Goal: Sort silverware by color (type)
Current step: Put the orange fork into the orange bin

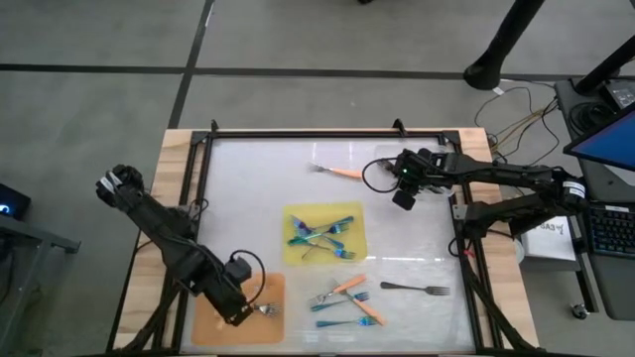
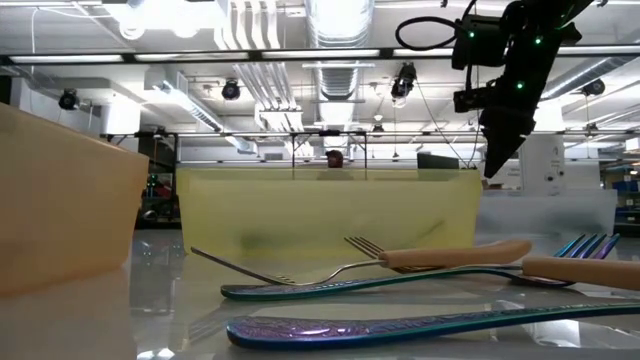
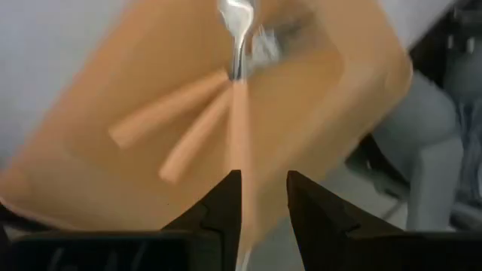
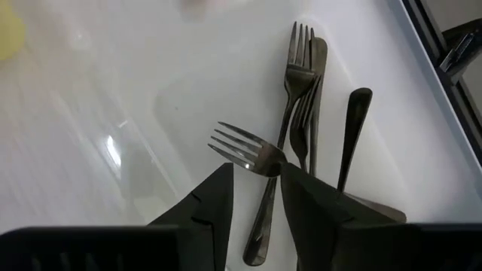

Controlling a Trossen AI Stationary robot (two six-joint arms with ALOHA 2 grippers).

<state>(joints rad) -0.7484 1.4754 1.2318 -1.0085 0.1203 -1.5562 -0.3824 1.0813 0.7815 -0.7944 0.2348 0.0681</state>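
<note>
My left gripper (image 1: 248, 313) (image 3: 263, 199) hangs open over the orange bin (image 1: 213, 322) (image 3: 324, 98) at the near left. Orange-handled forks (image 3: 166, 113) lie in that bin. One more orange handle (image 3: 239, 143) runs back between the fingers, its silver head (image 3: 239, 22) pointing away. My right gripper (image 1: 404, 198) (image 4: 256, 169) stands open at the far right, high above a cluster of dark forks (image 4: 305, 90) in a whitish bin. One dark fork (image 4: 248, 150) shows in the gap between its fingers, apart from them. My left gripper points steeply down at the orange bin with an orange fork handle (image 3: 242, 188) lying along the inner side of one finger (image 3: 222, 207). Blur hides whether the finger touches the handle.
The yellow bin (image 1: 298, 218) in the middle carries blue-teal forks (image 1: 322, 235). A mixed group of forks (image 1: 342, 297) and a lone dark fork (image 1: 417, 289) lie near the front edge. One orange-handled fork (image 1: 337, 172) lies at the far side. A black frame (image 1: 327, 132) rims the table.
</note>
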